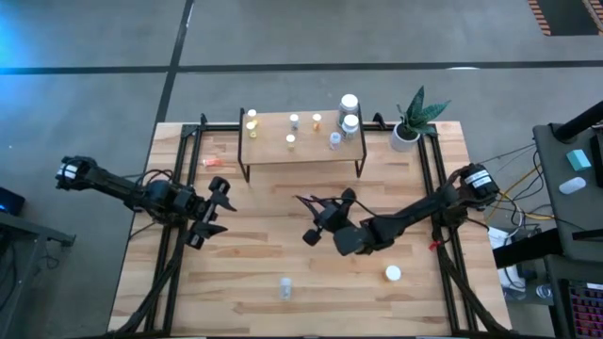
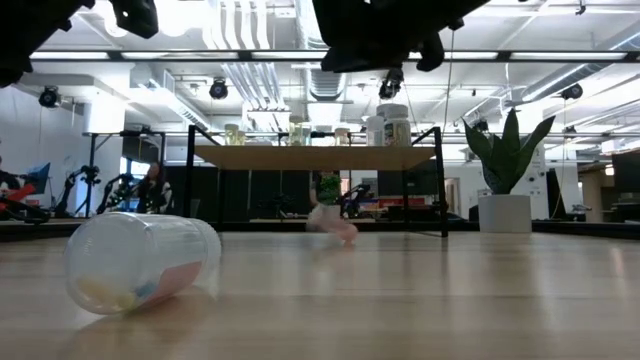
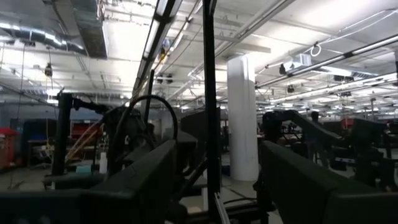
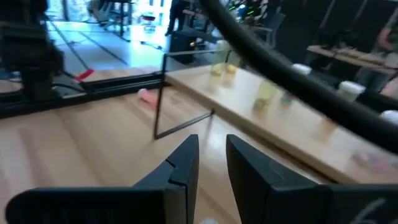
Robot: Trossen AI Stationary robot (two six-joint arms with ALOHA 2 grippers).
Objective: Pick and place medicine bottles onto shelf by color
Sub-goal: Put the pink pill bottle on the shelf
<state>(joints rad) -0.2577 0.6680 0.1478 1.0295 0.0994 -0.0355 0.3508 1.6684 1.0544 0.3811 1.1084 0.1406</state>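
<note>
The shelf (image 1: 303,149) stands at the table's far middle with several small bottles on it, a yellow one (image 1: 252,123) at its left end and two larger white-capped ones (image 1: 350,111) at its right end. A clear bottle (image 1: 285,287) lies on its side near the front edge, large in the low view (image 2: 140,262). A white-capped bottle (image 1: 393,273) stands at the front right. My right gripper (image 1: 301,200) hovers in front of the shelf, fingers (image 4: 186,158) a narrow gap apart and empty. My left gripper (image 1: 219,202) is open and empty at the table's left.
A small pink thing (image 1: 215,162) lies on the table left of the shelf's left legs and shows in the right wrist view (image 4: 147,96). A white pot with a green plant (image 1: 410,127) stands right of the shelf. Bare wood lies between the arms.
</note>
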